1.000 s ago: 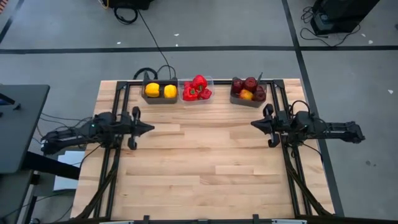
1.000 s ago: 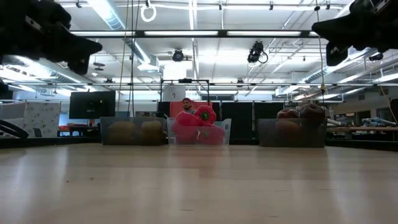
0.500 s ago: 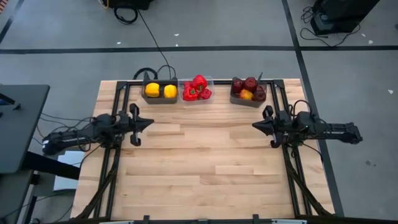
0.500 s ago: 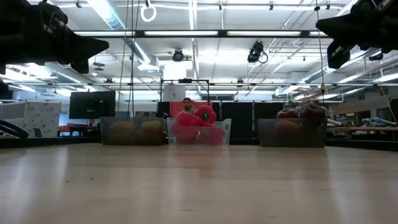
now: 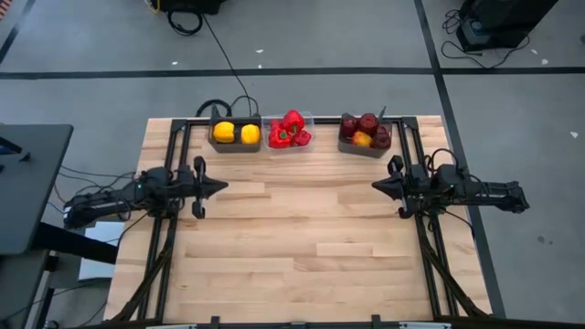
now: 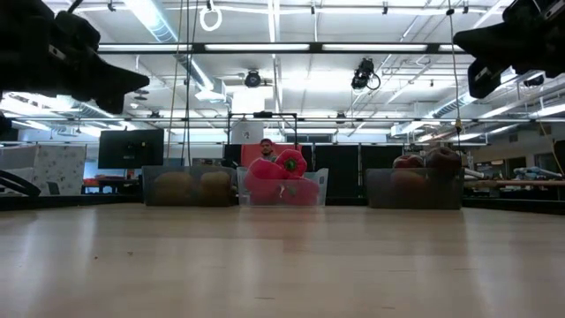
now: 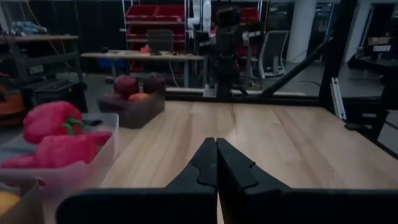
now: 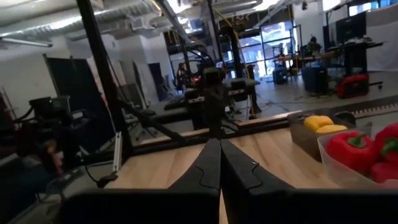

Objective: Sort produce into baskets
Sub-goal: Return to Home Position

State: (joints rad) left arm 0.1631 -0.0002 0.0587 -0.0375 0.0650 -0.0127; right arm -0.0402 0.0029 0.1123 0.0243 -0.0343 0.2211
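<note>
Wooden worktop (image 5: 302,247): the left claw (image 5: 222,186) hovers over its left side, fingers pressed together, empty. Along the far edge, the grey bin (image 5: 236,149) holds yellow peppers (image 5: 225,132), the clear bin (image 5: 289,147) red peppers (image 5: 292,122), and the second grey bin (image 5: 364,152) dark apples (image 5: 368,122). Over the right side the right claw (image 5: 374,185) hovers, likewise closed, empty.

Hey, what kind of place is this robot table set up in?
Probably a robotics lab or workshop: an open ceiling with strip lights, racks of red parts bins behind a workbench, and a wooden table where the left gripper and right gripper hover shut.
</note>
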